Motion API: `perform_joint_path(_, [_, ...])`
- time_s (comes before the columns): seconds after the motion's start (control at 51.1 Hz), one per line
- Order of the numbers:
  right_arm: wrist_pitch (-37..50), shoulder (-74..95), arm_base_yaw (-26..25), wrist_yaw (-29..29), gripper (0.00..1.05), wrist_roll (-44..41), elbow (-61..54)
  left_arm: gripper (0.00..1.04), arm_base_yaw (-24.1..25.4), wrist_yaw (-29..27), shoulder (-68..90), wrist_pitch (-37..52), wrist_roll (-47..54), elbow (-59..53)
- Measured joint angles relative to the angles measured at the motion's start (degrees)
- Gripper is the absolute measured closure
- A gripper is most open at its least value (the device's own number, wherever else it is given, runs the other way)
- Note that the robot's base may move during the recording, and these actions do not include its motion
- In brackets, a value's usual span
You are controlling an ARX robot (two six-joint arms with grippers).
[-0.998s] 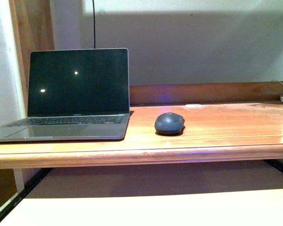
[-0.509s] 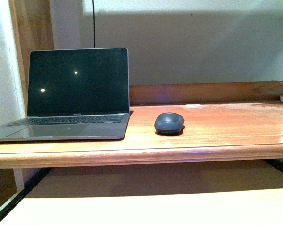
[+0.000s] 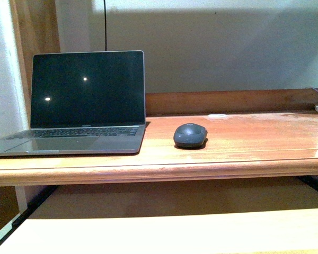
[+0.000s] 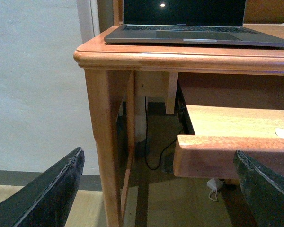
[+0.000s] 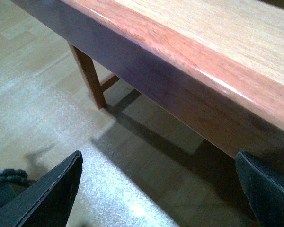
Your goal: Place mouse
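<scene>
Open desk (image 3: 254,140) right of the mouse (image 3: 190,135); laptop (image 3: 79,106) blocks its left.

Wooden bench (image 3: 244,159) with glossy reddish top and raised back rail (image 3: 233,101) across mid frame; pale pull-out shelf (image 3: 164,230) along the bottom. Grey-white wall (image 3: 217,47) behind, shadow band near its top. Wooden post (image 3: 37,26) upper left, thin dark cable (image 3: 106,26) hanging beside it. Light tiled floor (image 5: 42,99) below.
</scene>
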Motion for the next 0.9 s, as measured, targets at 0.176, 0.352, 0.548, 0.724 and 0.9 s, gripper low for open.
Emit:
perform_joint_path(0.176, [5.81, 6.73, 4.02, 3.82, 0.07, 3.61, 3.80, 0.08, 0.00, 0.00, 0.00, 0.00, 0.02, 0.00])
perform_joint_path(0.352, [9.49, 13.22, 6.62, 7.34, 0.07, 5.97, 8.11, 0.08, 0.00, 0.00, 0.00, 0.00, 0.02, 0.00])
perform_joint_path(0.548, [12.90, 20.52, 9.22, 10.91, 0.07, 9.22, 13.97, 0.08, 0.00, 0.00, 0.00, 0.00, 0.00, 0.00])
perform_joint_path(0.724, [14.36, 25.73, 11.15, 13.70, 0.07, 11.13, 19.17, 0.08, 0.00, 0.00, 0.00, 0.00, 0.00, 0.00])
perform_joint_path(0.9, [15.76, 31.41, 13.07, 17.79, 0.07, 13.25, 24.20, 0.08, 0.00, 0.00, 0.00, 0.00, 0.00, 0.00])
